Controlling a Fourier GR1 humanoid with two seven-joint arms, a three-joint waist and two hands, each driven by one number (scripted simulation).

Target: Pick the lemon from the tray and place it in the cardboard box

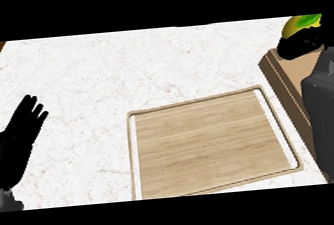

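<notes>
My right hand (301,42) is curled around the lemon (300,22), yellow-green and rounded, above the far end of the cardboard box (285,74) at the right. I think I should lower it well inside the brown walls before I let go. The pale wooden tray (209,141) has a raised rim. My left hand (16,135) rests with fingers straight at the left, on white marble counter (136,67).

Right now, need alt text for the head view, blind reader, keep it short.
The right hand, fingers curled round a yellow-green lemon, is above the cardboard box at the view's right edge. The wooden tray on the white marble counter holds nothing. The left hand rests open at lower left.
</notes>
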